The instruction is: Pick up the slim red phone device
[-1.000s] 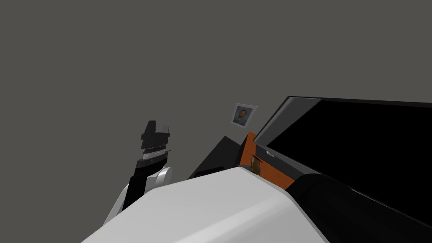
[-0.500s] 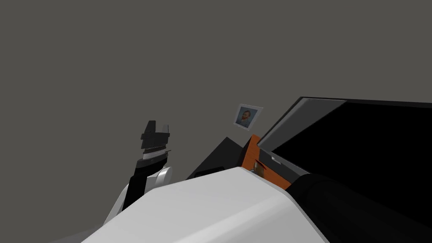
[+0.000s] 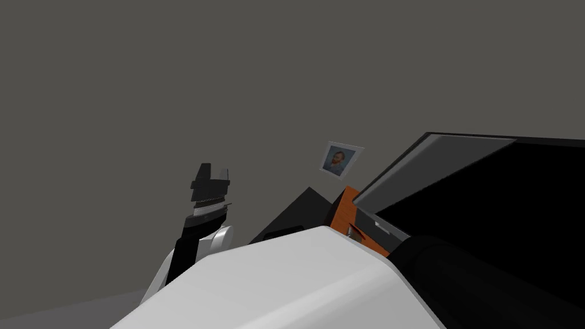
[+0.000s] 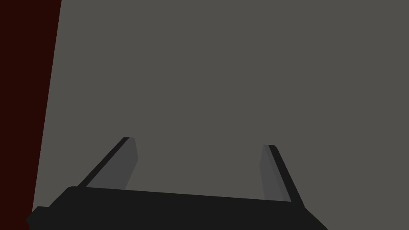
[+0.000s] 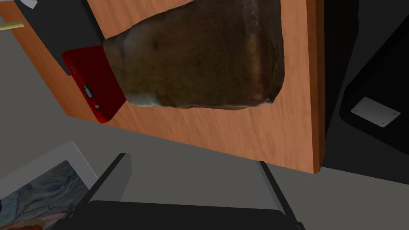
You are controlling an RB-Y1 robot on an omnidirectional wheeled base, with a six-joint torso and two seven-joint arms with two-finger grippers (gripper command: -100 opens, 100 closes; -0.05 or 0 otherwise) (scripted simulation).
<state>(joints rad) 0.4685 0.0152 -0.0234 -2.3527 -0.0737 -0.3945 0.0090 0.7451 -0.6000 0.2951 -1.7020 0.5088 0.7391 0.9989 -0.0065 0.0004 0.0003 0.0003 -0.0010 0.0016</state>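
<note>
Closest to the right hand's camera, the right gripper point(image 5: 192, 159) stands with its fingers wide apart and nothing between them. Beyond the fingertips, and apart from them, lies a wooden top point(image 5: 295, 80). On it the red phone point(image 5: 90, 82) stands upright near one edge, its port end turned towards the gripper. Its far part is hidden by a brown lumpy thing point(image 5: 199, 52) on the same wood. Off to my left the left gripper point(image 3: 212, 174) is raised upright, its fingers also wide apart. Farther off, a framed portrait point(image 3: 341, 160) hangs on the grey wall point(image 3: 285, 68).
</note>
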